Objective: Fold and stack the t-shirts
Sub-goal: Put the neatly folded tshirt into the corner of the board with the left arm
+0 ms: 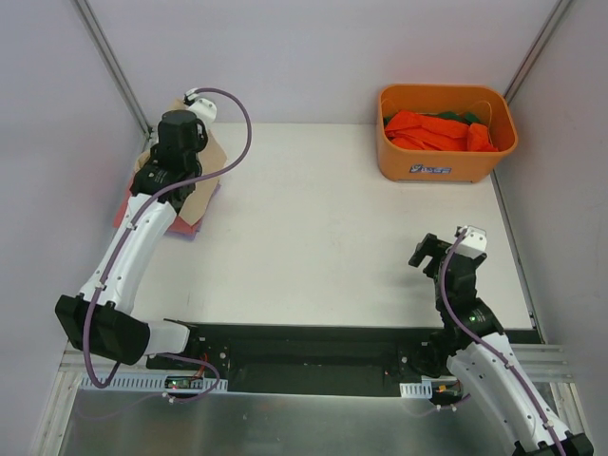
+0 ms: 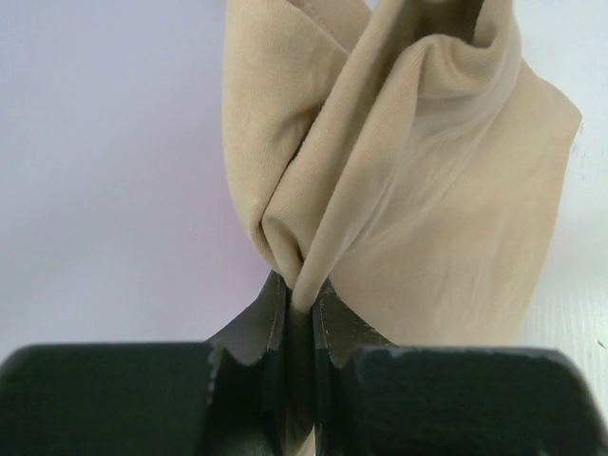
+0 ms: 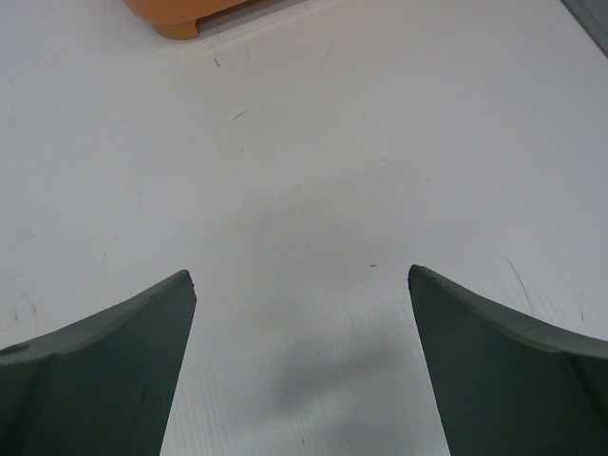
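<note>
- Closest to the lens, the left gripper (image 2: pixel 299 309) is pinching a gathered fold of the beige t-shirt (image 2: pixel 427 190). Its jaws are pressing together on the cloth, which is fanning out toward 12 o'clock from the fingertips.
- Seen from above, the table (image 1: pixel 332 228) is carrying the beige t-shirt at its 10 o'clock corner, under the left arm.
- At 1 o'clock the orange bin (image 1: pixel 439 160) is holding crumpled orange t-shirts (image 1: pixel 432 128) and a sliver of a green t-shirt (image 1: pixel 470 116).
- The beige t-shirt is looking light, limp and quick to crease. By my judgement, pinching a hem or folded edge is serving better than grabbing mid-panel, which would bunch it.
- The pinkish-red t-shirt (image 1: pixel 187 225) is lying beneath the beige one, peeking out at 6 o'clock.
- The right gripper (image 3: pixel 299 275) is hovering at 4 o'clock over bare table, jaws spread wide, gripping nothing, well apart from every shirt.
</note>
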